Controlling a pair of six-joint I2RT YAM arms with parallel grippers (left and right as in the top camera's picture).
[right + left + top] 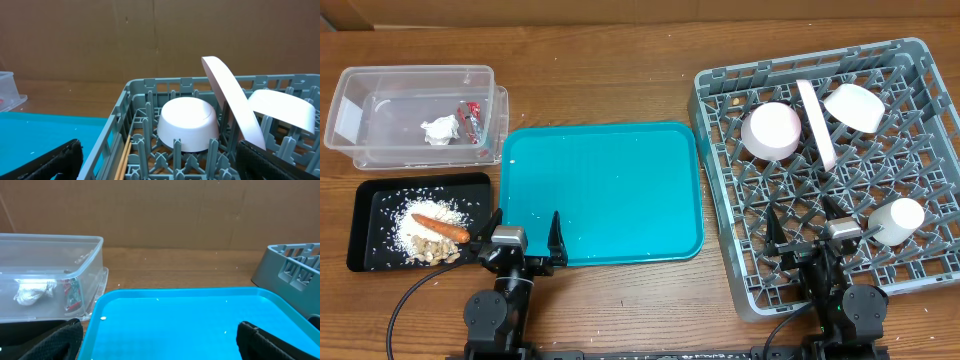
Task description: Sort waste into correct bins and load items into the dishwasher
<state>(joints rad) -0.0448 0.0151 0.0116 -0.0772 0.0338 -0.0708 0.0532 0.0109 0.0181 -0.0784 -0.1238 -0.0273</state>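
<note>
— What's around the left jaws?
— Spread wide, empty; teal tray (610, 190) straight ahead, carrot (440, 228) on the black tray (365, 205) just left.
— Right jaws?
— Wide too, over the rack (704, 115); bowl (772, 131) ahead, cup (897, 219) just right.

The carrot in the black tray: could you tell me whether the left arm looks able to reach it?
Probably yes. The carrot lies uncovered on the scraps in the black tray, close beside the open, empty left gripper, with nothing between them.
</note>
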